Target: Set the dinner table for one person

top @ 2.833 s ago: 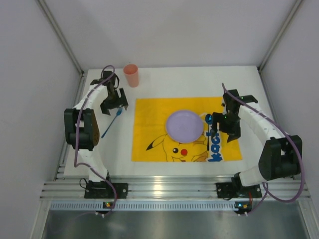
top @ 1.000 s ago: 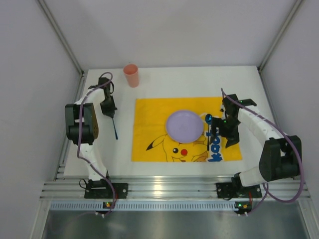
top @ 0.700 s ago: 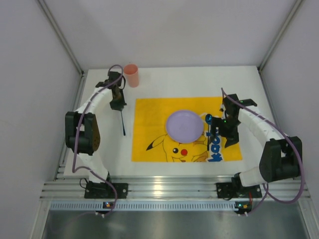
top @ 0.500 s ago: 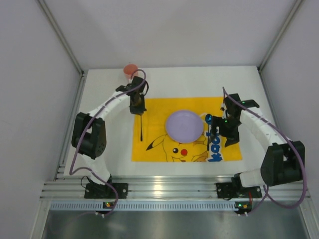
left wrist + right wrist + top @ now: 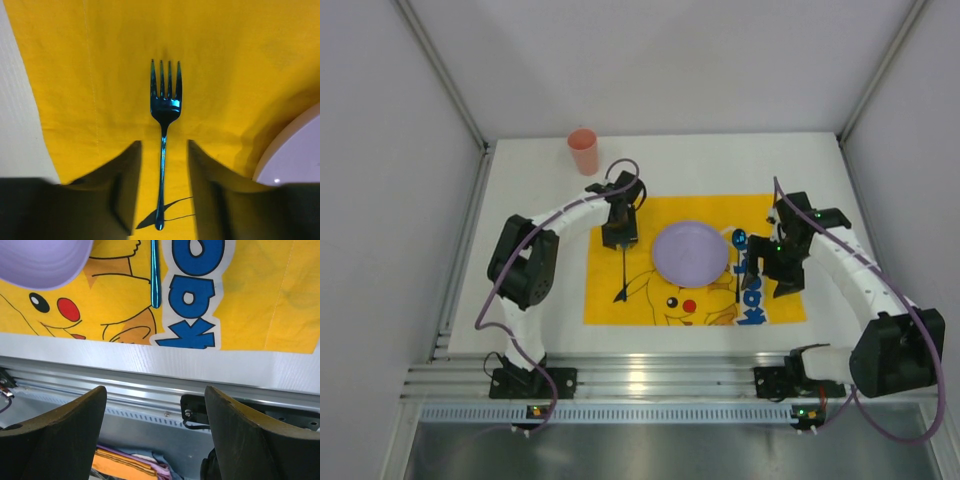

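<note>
The left gripper [image 5: 163,146] hovers low with its jaws parted, clasping nothing: the blue fork [image 5: 165,102] lies flat between the two fingers, a gap showing on each side of its handle and its tines pointing toward the table's far edge. The fork rests on the left part of the yellow cloth [image 5: 225,60], just left of the lilac plate [image 5: 690,250]. The right gripper [image 5: 154,390] hangs wide open and empty over the cloth's right part, beside a second blue utensil [image 5: 155,275]. The dinner table [image 5: 770,165] lies under both grippers, its ribbed rail [image 5: 125,387] along the near edge. A pink cup [image 5: 583,150] stands near the far left corner.
</note>
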Controlling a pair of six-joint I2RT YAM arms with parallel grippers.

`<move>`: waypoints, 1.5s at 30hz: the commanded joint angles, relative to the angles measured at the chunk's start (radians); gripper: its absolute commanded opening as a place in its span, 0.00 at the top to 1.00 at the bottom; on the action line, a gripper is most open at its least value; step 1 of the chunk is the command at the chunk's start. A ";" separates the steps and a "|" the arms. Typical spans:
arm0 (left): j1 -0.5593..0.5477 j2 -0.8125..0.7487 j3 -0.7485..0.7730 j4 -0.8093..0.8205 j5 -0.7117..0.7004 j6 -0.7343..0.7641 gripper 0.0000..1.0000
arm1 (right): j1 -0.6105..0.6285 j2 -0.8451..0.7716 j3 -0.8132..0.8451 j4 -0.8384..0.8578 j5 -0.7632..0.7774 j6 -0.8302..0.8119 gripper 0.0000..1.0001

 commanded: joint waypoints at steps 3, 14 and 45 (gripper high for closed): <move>-0.006 -0.035 0.060 -0.001 -0.060 -0.009 0.31 | 0.009 -0.027 -0.002 -0.012 -0.001 -0.005 0.20; 0.206 -0.009 0.425 -0.093 -0.105 0.051 0.26 | 0.007 -0.009 0.002 -0.011 0.011 -0.001 0.20; 0.478 0.257 0.697 0.277 0.211 0.002 0.31 | 0.007 0.120 0.051 0.035 0.045 0.081 0.20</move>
